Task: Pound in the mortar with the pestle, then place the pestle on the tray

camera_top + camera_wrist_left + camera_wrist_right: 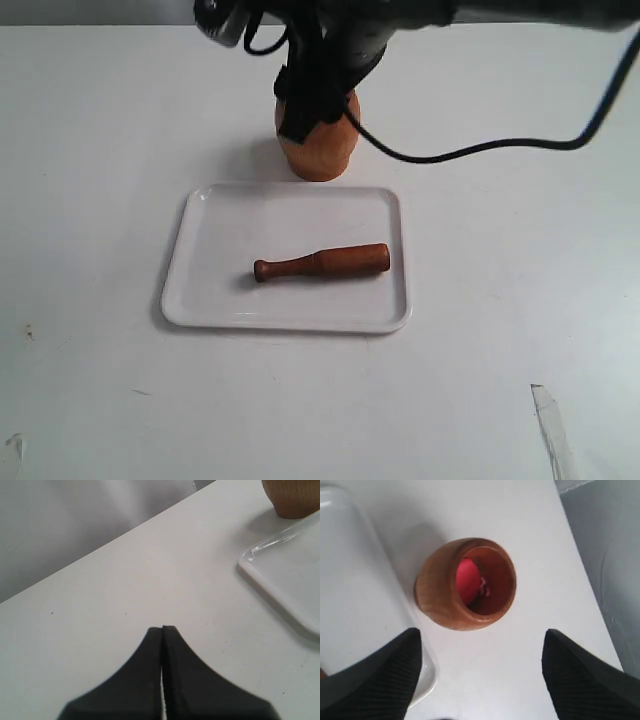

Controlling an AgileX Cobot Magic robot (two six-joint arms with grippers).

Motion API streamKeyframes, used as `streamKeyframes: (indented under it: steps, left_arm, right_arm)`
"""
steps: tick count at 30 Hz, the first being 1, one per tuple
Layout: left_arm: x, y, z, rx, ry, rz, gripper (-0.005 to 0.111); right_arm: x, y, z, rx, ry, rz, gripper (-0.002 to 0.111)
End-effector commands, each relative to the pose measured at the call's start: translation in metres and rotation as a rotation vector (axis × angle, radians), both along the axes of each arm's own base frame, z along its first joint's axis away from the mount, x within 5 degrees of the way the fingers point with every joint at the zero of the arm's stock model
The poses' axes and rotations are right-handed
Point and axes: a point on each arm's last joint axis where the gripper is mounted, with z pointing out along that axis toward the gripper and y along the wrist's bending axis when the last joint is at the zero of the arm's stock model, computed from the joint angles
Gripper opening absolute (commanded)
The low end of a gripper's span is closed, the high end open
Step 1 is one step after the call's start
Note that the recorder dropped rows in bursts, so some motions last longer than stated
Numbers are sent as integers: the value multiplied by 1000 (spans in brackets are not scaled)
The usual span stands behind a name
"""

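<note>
The right gripper point(481, 631) hangs with its jaws spread wide and empty directly above the mortar point(432, 595), fingers point(390, 672) clear of the rim on either side. The mortar stands upright on the white table point(500, 300), a pinkish-red lump point(467, 580) visible in its bowl. It sits just beyond the far edge of the tray point(210, 290); whether the two touch cannot be told. The pestle point(322, 263) lies flat near the middle of the tray, knob end toward the left of the exterior view and thick end toward the right, well apart from both grippers. A black cable point(480, 148) loops from the right arm over the table. The left gripper point(162, 629) is clenched on nothing, fingertips pressed together over bare table near a tray corner.
</note>
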Motion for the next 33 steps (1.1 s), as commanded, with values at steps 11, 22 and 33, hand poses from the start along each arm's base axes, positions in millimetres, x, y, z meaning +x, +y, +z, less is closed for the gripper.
streamKeyframes:
  steps: [11,22,33]
  left_arm:
    - [0,-1,0,-15,-4,-6,0]
    - [0,-1,0,-15,-4,-6,0]
    - [0,-1,0,-15,-4,-6,0]
  right_arm:
    - [-59,-66,116,431,-38,10,57]
    - [-123,-143,100,683,-111,136,57]
    - [-184,-218,70,1001,-135,201,57]
